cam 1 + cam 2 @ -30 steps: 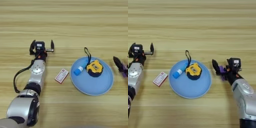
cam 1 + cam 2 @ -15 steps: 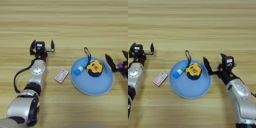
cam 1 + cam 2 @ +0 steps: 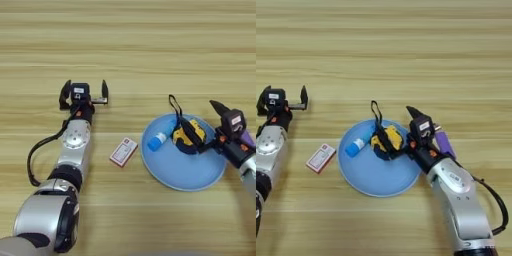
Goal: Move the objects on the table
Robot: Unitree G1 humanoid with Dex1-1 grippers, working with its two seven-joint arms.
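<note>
Tape measure (image 3: 387,141): right end effector (image 3: 398,131), fingers spread, has reached it.

**A robot test bench, by the look of it**

Standing here, all that shows is a broad light wooden surface (image 3: 128,45) filling the frame edge to edge, its long grain stripes running left to right. No walls, floor or furniture appear. What marks it as a lab or trial setup is the mix laid out: a blue plate (image 3: 180,175) at centre right holding a yellow-and-black tape measure (image 3: 387,142) and a blue tube (image 3: 159,141), with a flat red-and-white box (image 3: 123,151) lying just left of it. Silver robot arms reach in from the lower left and lower right corners.
</note>
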